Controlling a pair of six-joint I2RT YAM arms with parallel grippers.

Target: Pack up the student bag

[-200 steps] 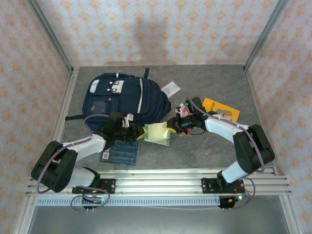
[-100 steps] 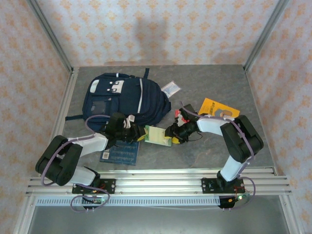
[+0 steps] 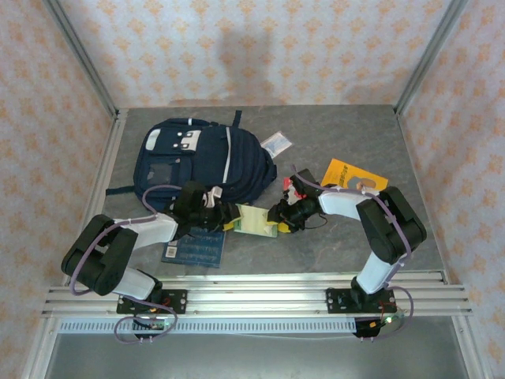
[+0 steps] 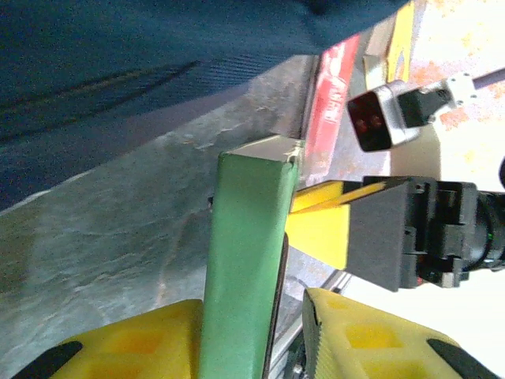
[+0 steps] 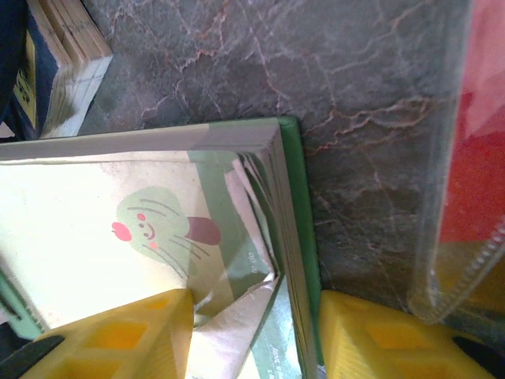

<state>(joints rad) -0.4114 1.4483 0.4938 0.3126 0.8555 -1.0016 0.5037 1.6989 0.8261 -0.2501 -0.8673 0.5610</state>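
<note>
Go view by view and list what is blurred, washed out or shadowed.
Top external: even light, sharp, a soft shadow on the back wall above the student bag. Left wrist: the green notebook sits soft near the lens; the upper right corner is blown out. Right wrist: the notebook cover is sharp, the clear plastic sleeve blurred.

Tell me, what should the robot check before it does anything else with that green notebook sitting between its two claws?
1. Right gripper clamped on the green notebook: not ok; its fingers are still open around the edge.
2. Left gripper clamped on it too: cannot tell; a gap shows beside one finger.
3. Notebook closed flat: not ok; pages splay at the right gripper.
4. Student bag open to receive it: cannot tell; no opening shows from above.
</note>
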